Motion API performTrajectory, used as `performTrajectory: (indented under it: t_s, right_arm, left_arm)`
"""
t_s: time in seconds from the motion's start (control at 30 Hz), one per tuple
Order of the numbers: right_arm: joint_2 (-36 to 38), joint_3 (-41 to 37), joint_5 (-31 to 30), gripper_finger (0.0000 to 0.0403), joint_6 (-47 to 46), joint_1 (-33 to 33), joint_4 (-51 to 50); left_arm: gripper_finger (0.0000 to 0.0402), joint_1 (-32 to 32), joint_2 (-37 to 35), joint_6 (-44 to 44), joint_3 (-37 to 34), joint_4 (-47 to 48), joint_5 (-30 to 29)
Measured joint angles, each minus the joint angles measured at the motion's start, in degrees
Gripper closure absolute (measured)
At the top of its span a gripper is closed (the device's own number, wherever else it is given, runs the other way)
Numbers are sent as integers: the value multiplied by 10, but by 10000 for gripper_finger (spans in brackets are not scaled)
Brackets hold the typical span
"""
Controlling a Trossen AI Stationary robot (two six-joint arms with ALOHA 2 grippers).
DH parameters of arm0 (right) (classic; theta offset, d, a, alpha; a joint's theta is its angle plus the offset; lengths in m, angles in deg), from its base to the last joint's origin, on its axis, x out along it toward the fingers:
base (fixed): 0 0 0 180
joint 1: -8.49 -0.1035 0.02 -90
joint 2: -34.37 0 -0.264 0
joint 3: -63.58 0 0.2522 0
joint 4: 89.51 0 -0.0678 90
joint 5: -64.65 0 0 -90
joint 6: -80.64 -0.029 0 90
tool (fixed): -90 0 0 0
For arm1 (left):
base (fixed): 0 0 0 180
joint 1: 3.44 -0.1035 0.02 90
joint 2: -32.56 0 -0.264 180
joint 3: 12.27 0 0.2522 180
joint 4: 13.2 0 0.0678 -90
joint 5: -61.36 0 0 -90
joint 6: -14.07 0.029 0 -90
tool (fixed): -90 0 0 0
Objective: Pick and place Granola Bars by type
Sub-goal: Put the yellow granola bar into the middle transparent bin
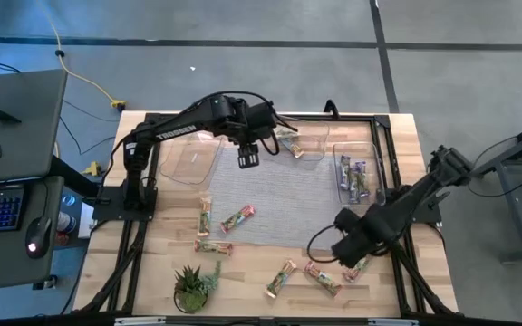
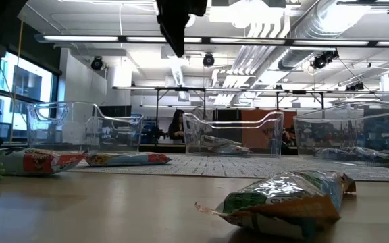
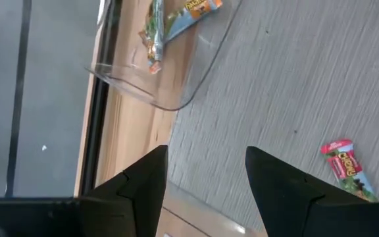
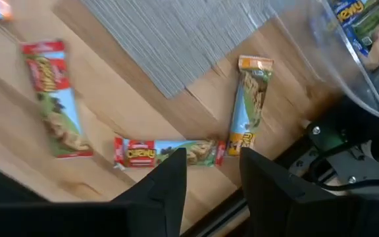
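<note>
**Both grippers empty above a table of scattered bars**

The left gripper (image 1: 248, 156) hangs over the grey mat (image 1: 279, 204) near the table's far edge, jaws spread and holding nothing — the mat below it is bare. The right gripper (image 1: 345, 246) hovers near the front right corner, jaws apart and empty, over a red bar (image 4: 166, 152) and an orange-ended bar (image 4: 249, 105) on the wood. Three clear tubs (image 1: 190, 161) line the far edge — the middle one (image 1: 303, 142) holds two bars, the right one (image 1: 359, 172) several blue-purple ones. Seven bars (image 1: 237, 218) lie loose toward the front edge. A potted plant (image 1: 191, 287) stands at the front left.
</note>
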Motion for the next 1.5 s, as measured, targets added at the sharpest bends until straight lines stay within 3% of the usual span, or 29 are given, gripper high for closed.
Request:
performTrajectory:
  t_s: [0.23, 0.4, 0.63, 0.87, 1.07, 1.2, 1.33, 1.5]
  right_arm:
    - [-56, 0, 6, 279, 7, 18, -40]
    - [-57, -23, 26, 279, 2, 31, -36]
    - [-56, -133, 146, 279, 1, 18, -28]
    - [-56, -255, 239, 279, 19, 20, 72]
    - [-54, -272, 224, 279, 34, 21, 73]
    - [-32, -262, 159, 279, 65, 21, 108]
    - [-4, -262, 146, 279, 107, 21, 181]
    - [4, -263, 69, 279, 98, 24, 164]
  left_arm:
    - [204, 0, 0, 10, 0, -44, 21]
    - [204, 0, 0, 11, 0, -34, 21]
    - [204, 5, 0, -8, 0, -26, 60]
    - [204, 13, 0, -18, 0, -24, 125]
    - [204, 19, 0, -12, 0, -23, 127]
    - [204, 19, 0, -12, 0, -19, 126]
    - [204, 19, 0, -11, 0, -18, 125]
    - [204, 19, 0, -11, 0, -12, 126]
